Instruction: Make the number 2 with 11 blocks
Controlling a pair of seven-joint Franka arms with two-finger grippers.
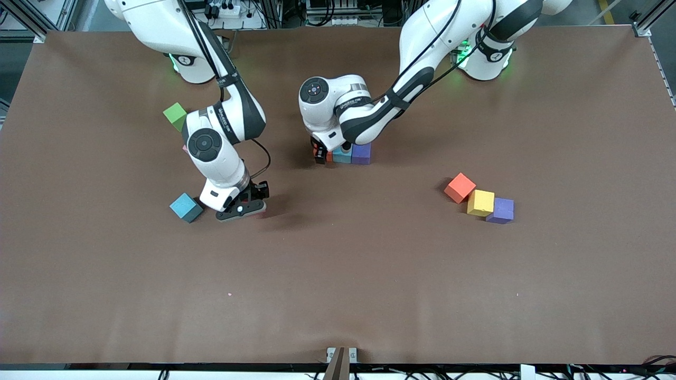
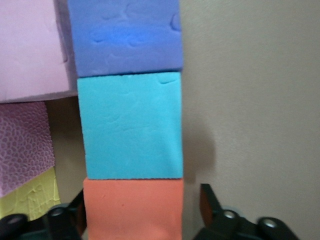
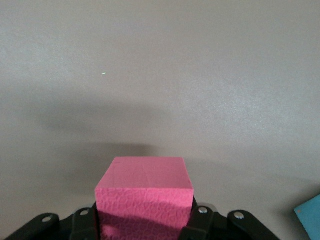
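Green cube (image 1: 175,115) (on brown table (image 1: 338,274))

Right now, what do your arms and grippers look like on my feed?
Both arms have glossy white shells with black joint bands, round dark end caps and thin black cables along the links. Green lights glow at the bases. The right gripper and left gripper are black, with visible screws.

Brown desk (image 1: 338,274). Pink block (image 3: 144,192) in the right tool (image 3: 145,220). Orange block (image 2: 132,210), then light blue block (image 2: 131,127), then purple block (image 2: 125,37) in a row at the left tool (image 2: 142,212). Green cube (image 1: 175,116) near the right tool's arm.
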